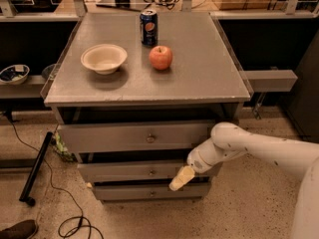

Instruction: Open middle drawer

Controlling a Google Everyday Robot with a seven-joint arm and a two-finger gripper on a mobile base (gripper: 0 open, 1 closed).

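the middle drawer [119, 171] sits in the grey desk [209, 78], between the taller top drawer [114, 136] and the narrow bottom drawer [134, 191]. its front looks roughly in line with the others, so i judge it not yet pulled out. the end effector [182, 178] hangs at the right part of that front, low by its bottom edge, to the right of the small round knob [152, 172] and apart from it. whether it is apart or together i cannot tell. the reach is still under way. catching the knob and the whole pull are left. a bowl [103, 58], an apple [160, 57] and a can [148, 27] stand on top.
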